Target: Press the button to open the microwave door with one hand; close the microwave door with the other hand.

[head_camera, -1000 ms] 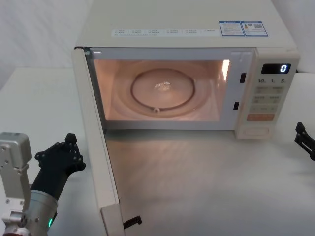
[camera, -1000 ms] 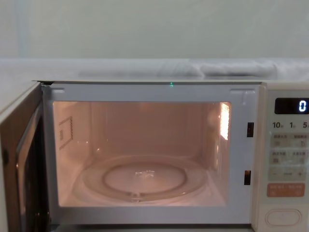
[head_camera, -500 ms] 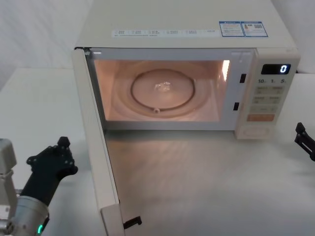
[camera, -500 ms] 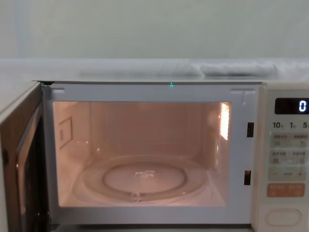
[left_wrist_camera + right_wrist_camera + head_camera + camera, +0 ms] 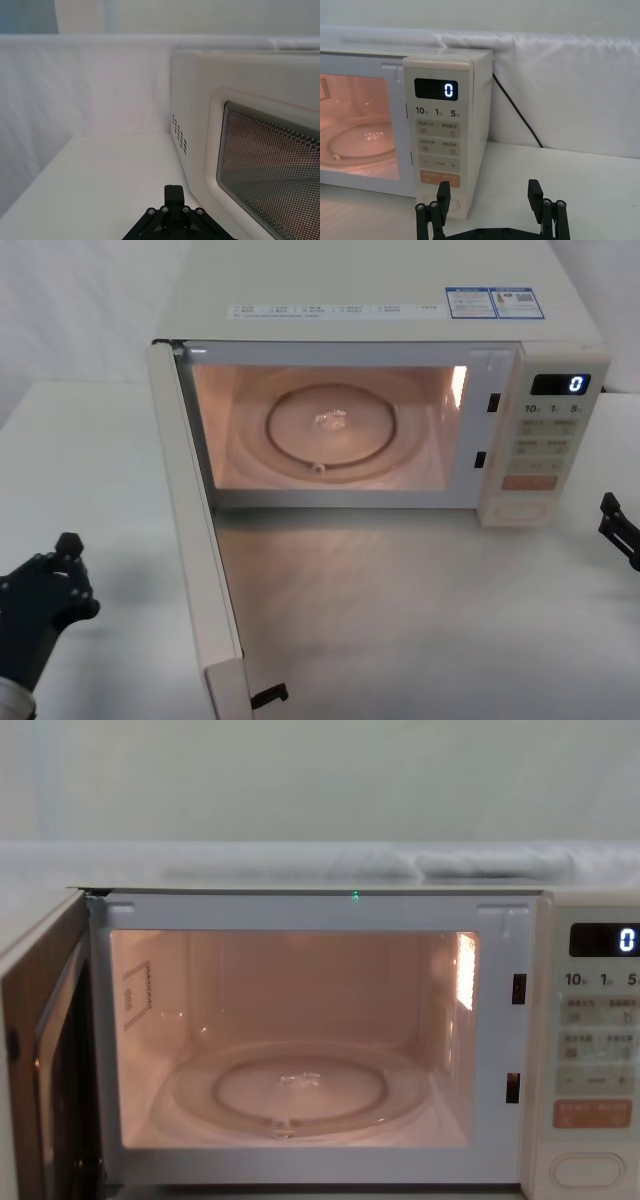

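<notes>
The microwave door (image 5: 195, 540) stands swung fully out, edge-on toward the robot, with the lit cavity (image 5: 325, 425) and its glass turntable (image 5: 330, 428) exposed, so the opening half looks done and the closing push is what remains. The main risk, as I judge it, is a poor contact: the left gripper (image 5: 40, 590) sits low at about 8 o'clock in the head view, well apart from the door's outer face, and a push landing near the hinge at 11 o'clock instead of the free edge at 6 o'clock would give little leverage, leaving the latch (image 5: 268, 695) unengaged. A shove on the mesh window (image 5: 272, 170) could also shift the whole microwave on the table (image 5: 90, 470). The left gripper's fingers appear drawn together into a narrow dark fist (the wrist view shows them closed, tips included, beside the door). The right gripper (image 5: 490, 207) rests at 4 o'clock, fingers spread wide, holding nothing, near the button (image 5: 527, 510) at the bottom of the keypad panel (image 5: 545, 440).
</notes>
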Controlling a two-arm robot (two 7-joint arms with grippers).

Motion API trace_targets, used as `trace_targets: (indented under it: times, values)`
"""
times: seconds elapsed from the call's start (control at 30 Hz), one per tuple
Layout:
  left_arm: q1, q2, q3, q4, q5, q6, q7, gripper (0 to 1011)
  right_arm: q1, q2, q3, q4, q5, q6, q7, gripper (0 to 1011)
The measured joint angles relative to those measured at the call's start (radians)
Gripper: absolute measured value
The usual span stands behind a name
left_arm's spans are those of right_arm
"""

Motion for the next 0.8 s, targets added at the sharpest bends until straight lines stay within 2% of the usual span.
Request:
trace_targets:
  times: [0.17, 0.4, 0.6, 0.8]
  values:
    - [0.036, 0.021, -0.028, -0.034, -0.016, -0.024, -0.055, 0, 0.0, 0.0, 0.0, 0.0, 0.0, 0.0, 0.0, 1002]
    - [0.055, 0.075, -0.049, -0.077, -0.064, -0.042, -0.152, 0, 0.0, 0.0, 0.0, 0.0, 0.0, 0.0, 0.0, 1002]
    - [0.032, 0.129, -0.041, -0.083, -0.088, -0.031, -0.202, 0, 0.0, 0.0, 0.0, 0.0, 0.0, 0.0, 0.0, 1002]
    - [-0.024, 0.192, -0.012, -0.081, -0.121, -0.002, -0.251, 0, 0.0, 0.0, 0.0, 0.0, 0.0, 0.0, 0.0, 1002]
